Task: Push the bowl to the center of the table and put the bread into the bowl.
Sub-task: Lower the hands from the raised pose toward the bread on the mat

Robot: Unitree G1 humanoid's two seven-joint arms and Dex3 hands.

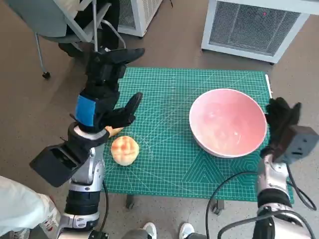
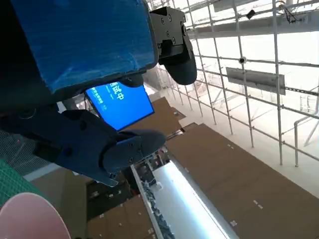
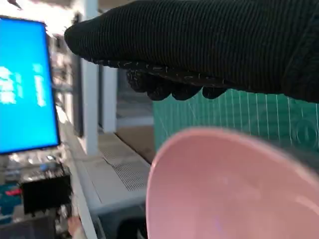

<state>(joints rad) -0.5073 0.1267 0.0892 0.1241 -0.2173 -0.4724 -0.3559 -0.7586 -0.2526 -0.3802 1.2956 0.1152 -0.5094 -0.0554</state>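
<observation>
A pink bowl (image 1: 228,122) sits on the right part of the green mat (image 1: 169,164); its rim also shows in the left wrist view (image 2: 30,216) and fills the lower right of the right wrist view (image 3: 234,189). A round golden bread (image 1: 124,150) lies near the mat's left front. My left hand (image 1: 107,84) hovers above the mat's left side, behind the bread, fingers spread and empty. My gloved right hand (image 1: 282,117) stands just off the bowl's right rim, fingers apart, holding nothing; whether it touches the rim I cannot tell.
A white grilled cabinet (image 1: 259,25) stands beyond the table at the back right. A chair with a person (image 1: 75,20) is at the back left. Cables (image 1: 229,189) hang below the table's front edge, and feet show there.
</observation>
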